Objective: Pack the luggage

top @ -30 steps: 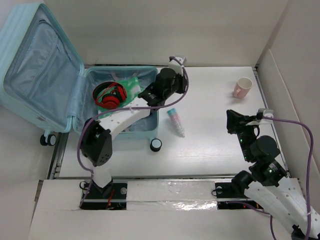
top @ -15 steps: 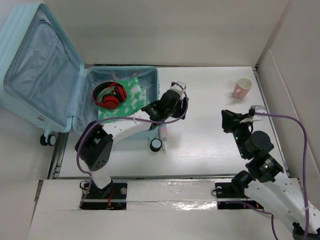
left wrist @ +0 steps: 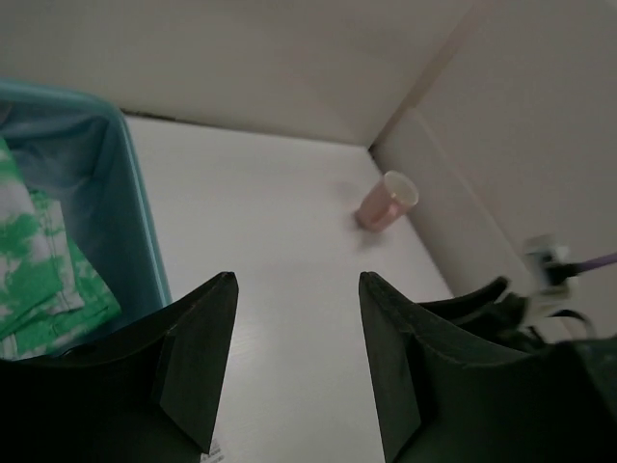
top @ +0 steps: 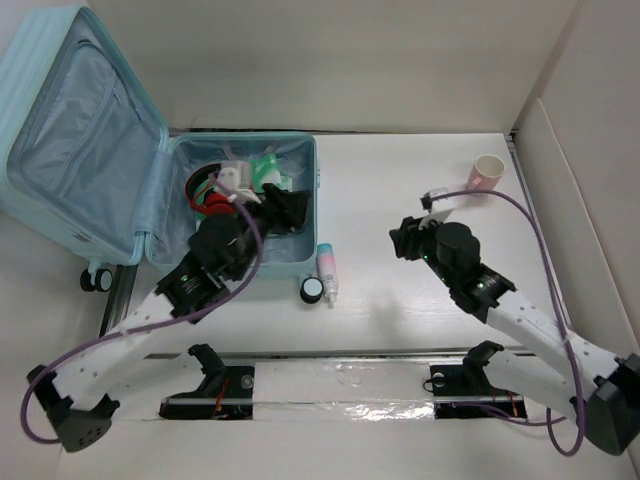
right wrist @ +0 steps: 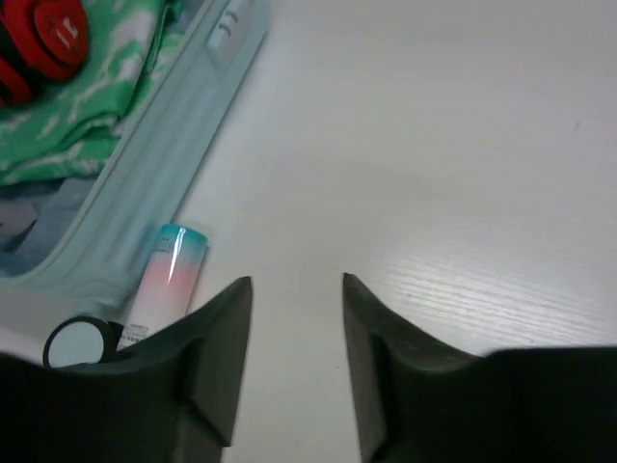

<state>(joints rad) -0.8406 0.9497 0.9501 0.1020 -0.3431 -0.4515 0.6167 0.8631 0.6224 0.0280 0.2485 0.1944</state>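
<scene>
The luggage [top: 300, 155] lies open at the left, its lid [top: 70, 140] tipped back. Red headphones [top: 212, 200] and a green-patterned cloth [top: 268, 168] lie in its base. A pink and teal tube [top: 326, 262] rests on the table against the luggage's right wall, beside a caster wheel [top: 312, 290]. My left gripper [top: 296, 210] hovers over the base's right side, open and empty, pointing right. My right gripper [top: 400, 240] hangs open and empty right of the tube. In the right wrist view the tube [right wrist: 169, 275] sits left of my open gripper [right wrist: 297, 285].
A pink cup [top: 487, 173] stands at the table's far right corner, also seen in the left wrist view as the cup [left wrist: 386, 201]. A wall panel [top: 585, 190] borders the right side. The lid hangs beyond the table's left edge.
The tube moved from mid-table to beside the luggage wheel. My left arm swung back over the luggage base and its jaws opened. My right arm reached left toward the tube, jaws wider.
</scene>
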